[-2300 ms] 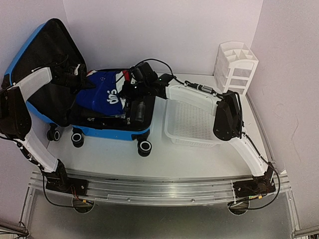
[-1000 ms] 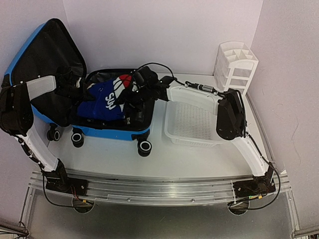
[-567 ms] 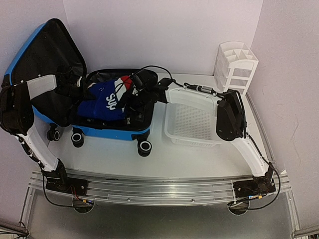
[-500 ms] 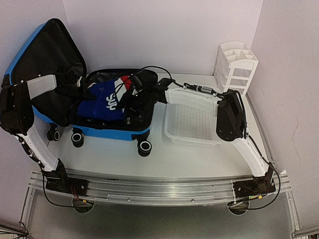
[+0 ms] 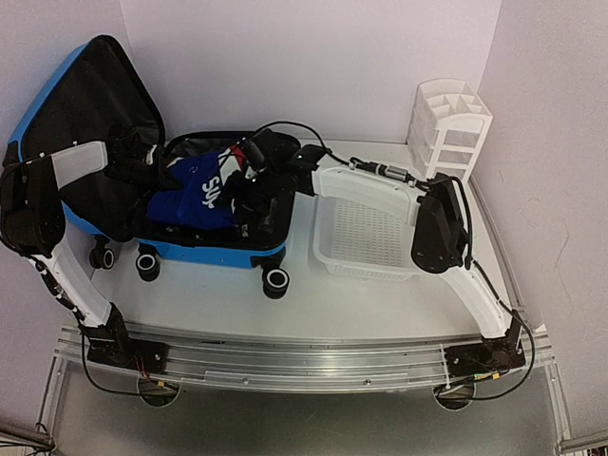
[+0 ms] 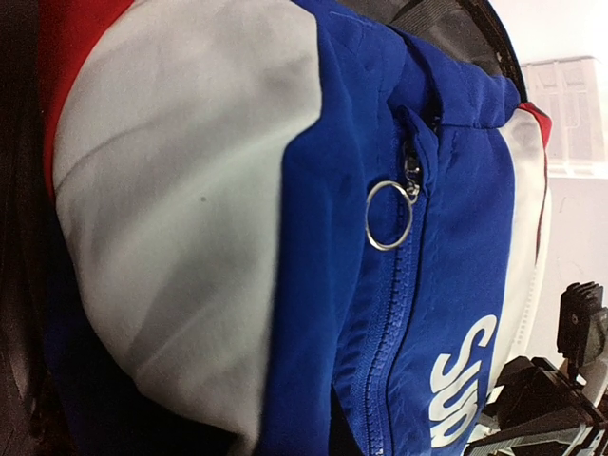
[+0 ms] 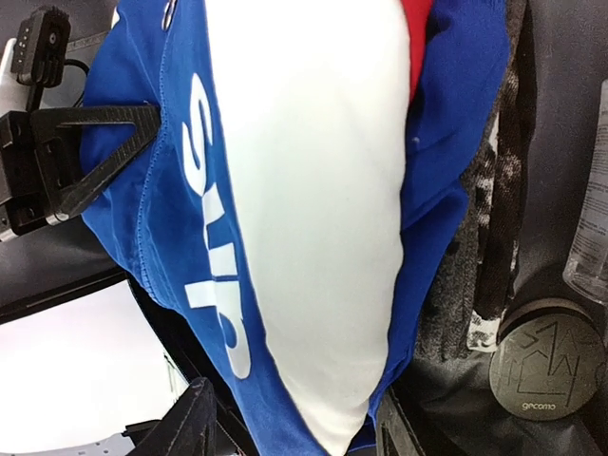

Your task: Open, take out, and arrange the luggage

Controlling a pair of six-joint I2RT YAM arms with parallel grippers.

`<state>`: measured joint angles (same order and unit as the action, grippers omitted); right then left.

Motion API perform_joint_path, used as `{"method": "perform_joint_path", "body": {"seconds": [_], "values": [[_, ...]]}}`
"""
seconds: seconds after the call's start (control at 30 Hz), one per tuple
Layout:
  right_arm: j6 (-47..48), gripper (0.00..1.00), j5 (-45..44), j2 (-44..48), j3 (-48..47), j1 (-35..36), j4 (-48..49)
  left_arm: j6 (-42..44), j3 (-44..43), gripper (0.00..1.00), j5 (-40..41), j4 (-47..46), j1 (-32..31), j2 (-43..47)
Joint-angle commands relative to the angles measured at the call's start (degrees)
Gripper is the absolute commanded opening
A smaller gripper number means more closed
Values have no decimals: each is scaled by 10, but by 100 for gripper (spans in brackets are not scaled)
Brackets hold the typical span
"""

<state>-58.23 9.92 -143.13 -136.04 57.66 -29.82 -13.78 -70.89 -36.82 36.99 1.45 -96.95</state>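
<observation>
The luggage (image 5: pixel 204 249) lies open at the left of the table (image 5: pixel 380 304), its lid (image 5: pixel 85 104) tilted back so we can reach inside. Our left gripper (image 5: pixel 157 169) is clamped on one end of the bag (image 5: pixel 199 190), probably to lift it out. The right gripper (image 7: pixel 294 432) straddles the other end, but we cannot tell if it pinches.

Our left pincer (image 5: pixel 154 167) sits closed at the left end of the blue, white and red fabric bag (image 5: pixel 195 195); our right pincer (image 7: pixel 290 429) clamps its right end.
</observation>
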Motion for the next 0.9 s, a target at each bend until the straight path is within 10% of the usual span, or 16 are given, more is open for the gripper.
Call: {"method": "perform_joint_path", "body": {"seconds": [0.0,0.87], "values": [[19,50,-13,20,-42,2,-4,8,-27,0,6,-20,2,-4],[46,53,-74,43,2,-22,-38,8,-22,0,5,-24,2,1]]}}
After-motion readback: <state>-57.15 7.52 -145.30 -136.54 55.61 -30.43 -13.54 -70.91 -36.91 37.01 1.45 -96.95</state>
